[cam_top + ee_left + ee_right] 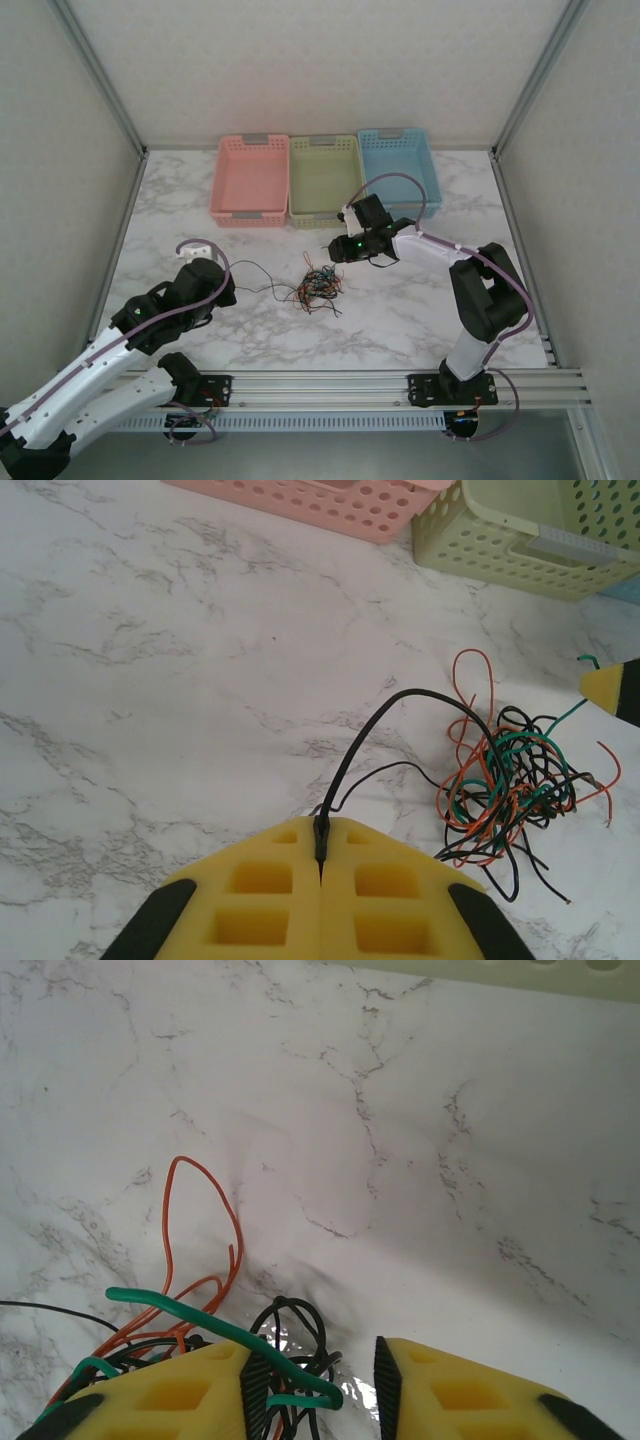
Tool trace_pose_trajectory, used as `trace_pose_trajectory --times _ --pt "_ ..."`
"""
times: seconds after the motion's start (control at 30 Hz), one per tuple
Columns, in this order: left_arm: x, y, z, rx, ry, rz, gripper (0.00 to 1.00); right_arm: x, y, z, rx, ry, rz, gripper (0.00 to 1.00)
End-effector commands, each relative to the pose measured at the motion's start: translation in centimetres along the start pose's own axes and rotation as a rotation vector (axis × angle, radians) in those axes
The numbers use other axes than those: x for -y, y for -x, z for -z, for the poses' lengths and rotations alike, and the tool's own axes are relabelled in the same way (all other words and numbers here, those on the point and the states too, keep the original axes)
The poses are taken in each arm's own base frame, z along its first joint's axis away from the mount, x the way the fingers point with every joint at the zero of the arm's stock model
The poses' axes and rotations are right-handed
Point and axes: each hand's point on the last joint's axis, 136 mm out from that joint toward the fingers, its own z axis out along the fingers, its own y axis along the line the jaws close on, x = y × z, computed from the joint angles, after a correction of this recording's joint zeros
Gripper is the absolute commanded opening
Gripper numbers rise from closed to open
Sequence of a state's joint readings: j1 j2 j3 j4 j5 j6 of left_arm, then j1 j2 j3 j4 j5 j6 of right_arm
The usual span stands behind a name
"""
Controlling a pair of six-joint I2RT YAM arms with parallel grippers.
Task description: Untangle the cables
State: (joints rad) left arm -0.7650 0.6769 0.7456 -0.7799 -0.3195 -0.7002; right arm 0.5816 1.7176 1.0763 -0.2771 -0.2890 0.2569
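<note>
Pinching a thin black wire [400, 702] between its two yellow padded fingers, which meet with no gap, the left gripper [321, 830] sits nearest the arm bases, well above the white marble-patterned table [400, 320]. That wire arches up from the pinch and runs off to the right into the tangled bunch of thin black, orange, red and green cables [505, 780]. The bunch lies on the table between the two grippers, well apart from the left one and joined to it by that strand. Judging by this, the task is at an early stage. One black strand is partly drawn out to the side, yet its far end is not free of the knot. The other wires loop over one another in a single clump, and nothing lies fully separated. Beyond the clump, the right gripper [315, 1385] hangs right over its far edge with its jaws standing apart, clamped on nothing. Black loops sit below the gap between them, a green wire [190, 1312] lies across one of its fingers, and an orange loop [205, 1175] curls out on the table just ahead. Closing there would probably catch only the raised green wire. Farthest off, along the back of the table, stand a perforated pink plastic basket [252, 180], a pale green basket [325, 178] and a blue basket [397, 165], side by side.
</note>
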Motion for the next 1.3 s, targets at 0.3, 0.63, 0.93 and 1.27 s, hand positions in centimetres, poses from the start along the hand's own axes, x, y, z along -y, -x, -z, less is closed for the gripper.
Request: trace_pose_trajectory --times 0.3,0.63,0.93,1.27 --pt "0.1 -0.4 -0.4 -0.008 -0.005 -0.013 0.0 -0.4 0.7 0.7 0.023 -0.011 0.039 0.0" --pt "-0.7 1.0 1.4 0.049 0.011 -0.001 0.0 1.9 0.3 3.5 0.034 -0.183 0.039 0.0" --pt "-2.3 3.4 4.7 0.149 0.04 0.034 0.0 5.6 -1.3 5.7 0.027 -0.352 -0.002 0.0" --pt "-4.7 6.1 9.3 0.291 0.063 0.074 0.0 9.3 -3.1 7.6 -0.009 -0.561 -0.028 0.0"
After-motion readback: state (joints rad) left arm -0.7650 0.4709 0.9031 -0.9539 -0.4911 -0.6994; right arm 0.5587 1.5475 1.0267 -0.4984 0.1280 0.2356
